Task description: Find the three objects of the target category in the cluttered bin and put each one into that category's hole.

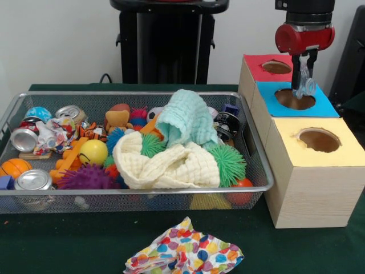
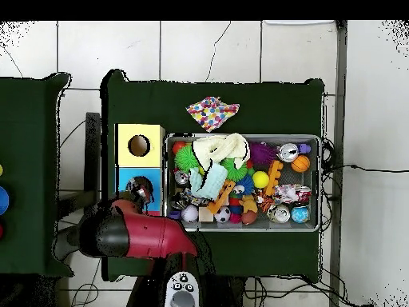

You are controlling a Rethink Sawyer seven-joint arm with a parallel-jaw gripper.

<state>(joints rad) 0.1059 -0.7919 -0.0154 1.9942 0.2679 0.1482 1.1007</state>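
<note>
Silver wire mesh forms the bin [image 1: 259,171], which fills the left and centre of the front view on the dark green table [image 1: 68,245] and is heaped with clutter. To its right, three wooden boxes run in a row from lower right toward the upper right: the yellow-topped box [image 1: 319,171] nearest the lower edge, the blue-topped box [image 1: 325,105] behind it, and the red-topped box [image 1: 256,65] farthest up, each with a round hole. The red and black arm [image 1: 304,34] comes down at the upper right, and its gripper [image 1: 304,85] hangs just above the blue box's hole, fingers drawn narrow around a small pale, clear-looking object [image 1: 305,88]. In the bin, a cream cloth [image 1: 171,165] and a mint-green cloth [image 1: 185,117] lie over spiky green balls [image 1: 228,162], beside a yellow ball [image 1: 93,152] and crushed cans [image 1: 33,180]. A polka-dot cloth [image 1: 185,251] lies on the table at the lower centre.
</note>
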